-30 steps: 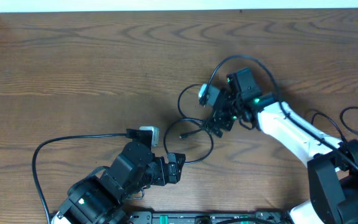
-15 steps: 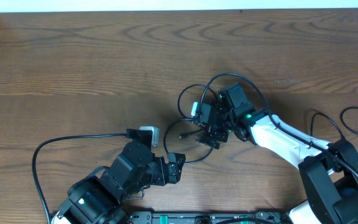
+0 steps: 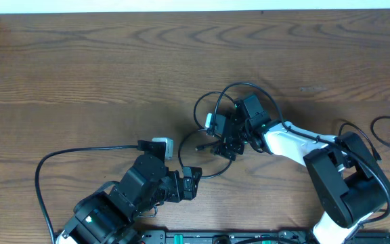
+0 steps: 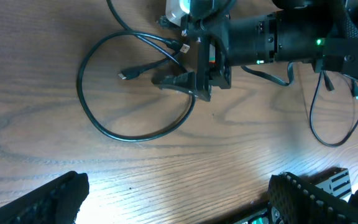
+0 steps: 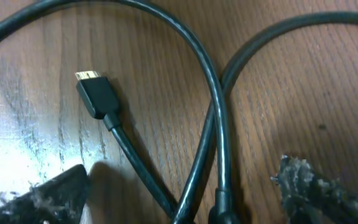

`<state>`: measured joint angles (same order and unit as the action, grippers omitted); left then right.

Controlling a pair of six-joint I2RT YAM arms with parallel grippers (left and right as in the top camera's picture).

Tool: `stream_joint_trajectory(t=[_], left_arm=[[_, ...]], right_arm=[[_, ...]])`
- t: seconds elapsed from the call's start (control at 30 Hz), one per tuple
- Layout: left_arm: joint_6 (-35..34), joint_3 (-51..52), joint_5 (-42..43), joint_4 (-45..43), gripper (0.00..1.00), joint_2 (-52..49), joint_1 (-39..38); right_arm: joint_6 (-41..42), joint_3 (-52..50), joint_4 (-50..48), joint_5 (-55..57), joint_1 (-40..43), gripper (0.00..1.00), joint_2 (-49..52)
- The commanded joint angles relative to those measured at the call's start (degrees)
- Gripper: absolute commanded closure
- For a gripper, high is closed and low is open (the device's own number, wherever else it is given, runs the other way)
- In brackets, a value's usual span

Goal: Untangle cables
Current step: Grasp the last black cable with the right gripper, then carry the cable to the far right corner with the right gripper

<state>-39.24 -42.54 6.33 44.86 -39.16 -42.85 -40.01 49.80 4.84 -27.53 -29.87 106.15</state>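
The right gripper (image 3: 223,139), fingers apart, straddles 2 crossing cables (image 4: 132,139) near the middle of the table (image 3: 80,68). The left gripper (image 4: 179,205) sits spread and empty by the front edge.

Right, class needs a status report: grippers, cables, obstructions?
Left gripper open, clear of cables. Right gripper open, straddling crossed cables. Cables looped, plug end free. Nothing blocking.

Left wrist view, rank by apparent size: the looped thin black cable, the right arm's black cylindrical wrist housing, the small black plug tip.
1. Looped thin black cable: widest span.
2. Black cylindrical wrist housing: similar length, close call.
3. Small black plug tip: clearly smallest.
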Motion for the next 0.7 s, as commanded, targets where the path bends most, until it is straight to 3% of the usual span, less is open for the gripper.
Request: stream_joint_trajectory(t=[0.0,0.07,0.13,0.2,0.23,0.5,0.67], left_arm=[[-0.48,-0.83,0.11,0.13,0.04,0.31,0.02],[-0.48,-0.83,0.13,0.13,0.04,0.31,0.02],[-0.48,-0.83,0.13,0.13,0.04,0.31,0.02],[-0.48,-0.83,0.13,0.13,0.04,0.31,0.02],[-0.48,-0.83,0.13,0.13,0.04,0.31,0.02],[-0.48,-0.83,0.13,0.13,0.04,0.31,0.02],[-0.48,-0.83,0.13,0.13,0.04,0.31,0.02]], right_arm=[[0.09,-0.85,1.16,1.95,-0.39,0.18,2.73],[0.07,-0.85,1.14,3.41,-0.39,0.31,2.73],[0.07,-0.85,0.87,6.73,-0.33,0.56,2.73],[0.07,-0.83,0.57,10.95,-0.26,0.90,2.73],[0.07,-0.83,0.57,13.14,-0.17,0.99,2.73],[0.11,-0.74,0.55,23.74,-0.07,0.99,2.71],[6.78,-0.68,-3.61,40.35,-0.07,0.99,1.70]])
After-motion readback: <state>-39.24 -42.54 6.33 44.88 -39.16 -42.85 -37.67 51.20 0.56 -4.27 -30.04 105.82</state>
